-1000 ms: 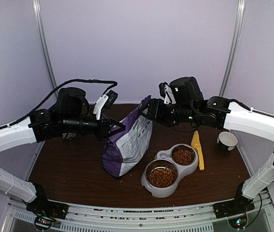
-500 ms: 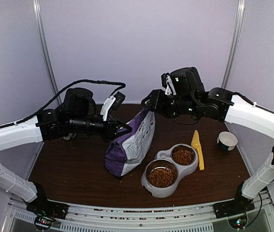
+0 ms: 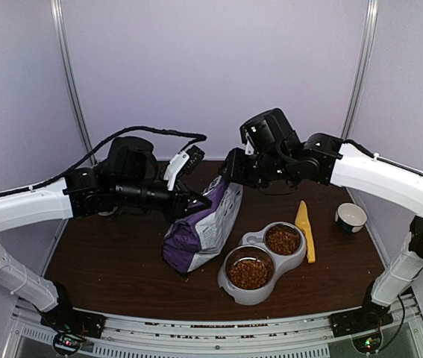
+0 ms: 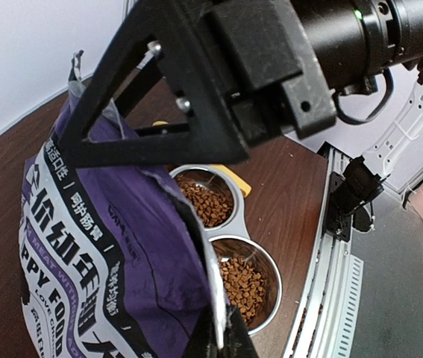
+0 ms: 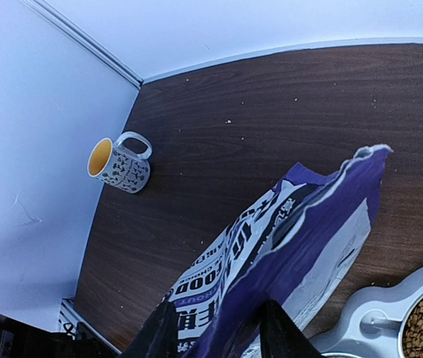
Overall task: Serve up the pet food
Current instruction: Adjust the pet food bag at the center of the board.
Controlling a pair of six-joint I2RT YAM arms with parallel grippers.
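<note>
The pet food (image 3: 249, 274) fills both cups of a grey double bowl (image 3: 235, 292), also seen in the left wrist view (image 4: 243, 277). The purple-and-white bag (image 3: 200, 231) leans on the table. My left gripper (image 3: 189, 206) is shut on the bag's top edge, pinching the rim (image 4: 222, 339). My right gripper (image 3: 230, 176) hangs over the bag's other top corner. Its fingers (image 5: 159, 335) stand apart on either side of the bag's rim (image 5: 301, 246), with purple film between them and a gap still showing. The bag's contents are hidden.
A yellow scoop (image 3: 305, 231) lies right of the bowl. A white cup (image 3: 351, 218) stands at the far right. A patterned mug (image 5: 118, 164) sits at the table's back left corner. Loose crumbs dot the brown tabletop (image 3: 114, 268).
My left gripper has carried the bag's edge rightward and slightly down. My right gripper has swung left onto the bag's top corner, and its fingers have narrowed around the rim.
</note>
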